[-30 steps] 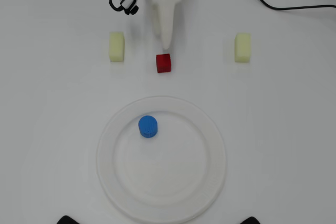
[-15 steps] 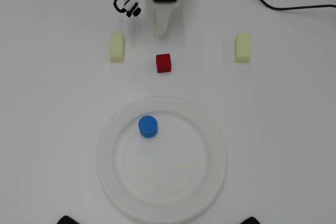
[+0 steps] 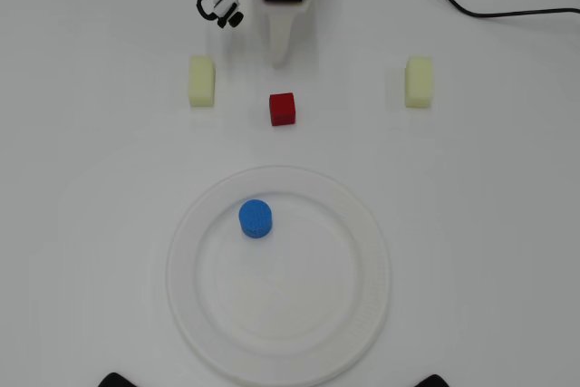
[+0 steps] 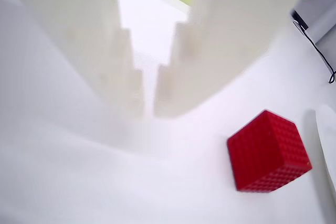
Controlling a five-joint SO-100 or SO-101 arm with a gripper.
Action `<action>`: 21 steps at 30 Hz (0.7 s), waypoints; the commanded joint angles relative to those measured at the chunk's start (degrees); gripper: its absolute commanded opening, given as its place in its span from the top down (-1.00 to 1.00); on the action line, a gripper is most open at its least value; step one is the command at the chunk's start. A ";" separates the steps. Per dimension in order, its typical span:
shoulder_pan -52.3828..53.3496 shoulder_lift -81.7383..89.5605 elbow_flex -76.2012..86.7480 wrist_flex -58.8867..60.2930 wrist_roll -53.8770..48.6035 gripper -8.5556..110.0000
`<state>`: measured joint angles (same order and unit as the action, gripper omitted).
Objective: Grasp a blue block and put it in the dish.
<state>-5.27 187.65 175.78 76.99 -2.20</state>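
In the overhead view the blue block (image 3: 256, 218), a small blue cylinder, stands upright inside the white dish (image 3: 186, 251), in its upper left part. My gripper (image 3: 279, 59) is at the top of the table, well away from the dish, pointing at the table just above the red cube (image 3: 283, 108). In the wrist view the white fingers (image 4: 121, 56) stand almost together around a thin gap, with nothing between them, and the gripper (image 4: 149, 98) is close above the table. The blue block is out of the wrist view.
The red cube (image 4: 268, 150) lies just right of the fingertips in the wrist view. Two pale yellow blocks (image 3: 201, 81) (image 3: 418, 82) lie left and right of the gripper. Cables (image 3: 222, 2) hang near the arm base; a black cable (image 3: 471, 11) runs at the top right.
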 commanded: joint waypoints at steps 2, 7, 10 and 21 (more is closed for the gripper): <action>-0.53 9.93 5.36 1.49 -0.44 0.85; -0.44 9.93 5.62 1.41 -0.70 0.85; -0.35 9.93 5.62 1.41 -0.70 0.85; 0.35 9.93 5.62 1.41 -0.09 0.85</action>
<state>-5.27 187.65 176.04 76.99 -2.81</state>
